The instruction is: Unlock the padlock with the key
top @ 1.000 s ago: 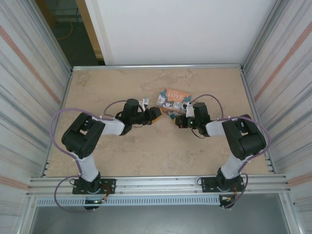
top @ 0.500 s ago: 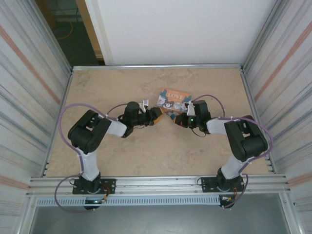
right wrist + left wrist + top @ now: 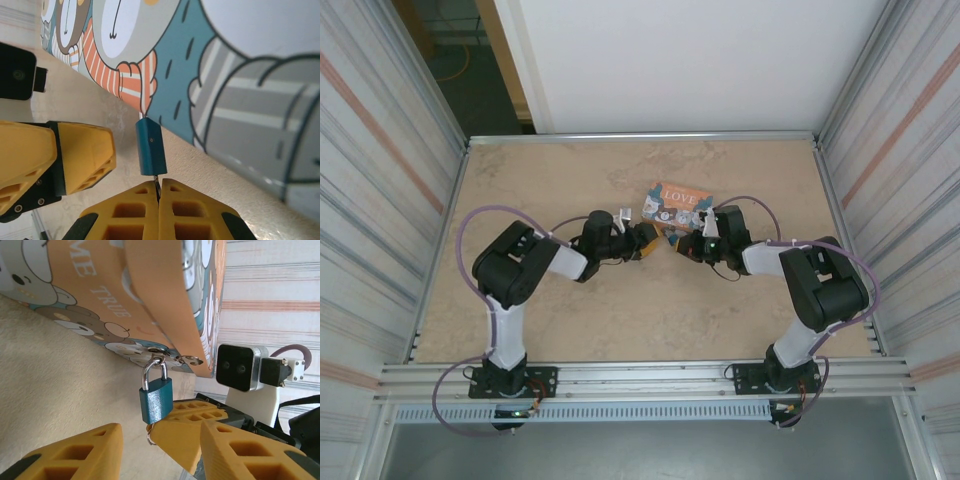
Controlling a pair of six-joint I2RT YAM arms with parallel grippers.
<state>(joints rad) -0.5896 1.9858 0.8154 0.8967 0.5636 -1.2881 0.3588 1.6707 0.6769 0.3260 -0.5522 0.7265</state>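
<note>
A small blue padlock (image 3: 156, 401) hangs by its silvery shackle from the hasp of the "LOVE" tin (image 3: 165, 300). In the right wrist view my right gripper (image 3: 158, 184) is shut on the key (image 3: 157, 180), whose thin blade meets the underside of the padlock (image 3: 151, 146). The key's ring (image 3: 149, 438) shows beside the right gripper's fingers (image 3: 192, 432). My left gripper (image 3: 161, 427) is open, its two yellow fingers standing either side of the padlock and below it, touching neither it nor the key. From above, the left gripper (image 3: 642, 240) and right gripper (image 3: 682, 245) face each other at the tin's near corner.
The tin (image 3: 677, 203) lies on the beige tabletop (image 3: 620, 310) a little behind the grippers. Striped walls close in the left and right sides, and a rail (image 3: 640, 375) runs along the near edge.
The left arm's elbow has swung rightward and its gripper has edged closer to the padlock. The right gripper has shifted slightly toward the tin and stays shut on the key.
</note>
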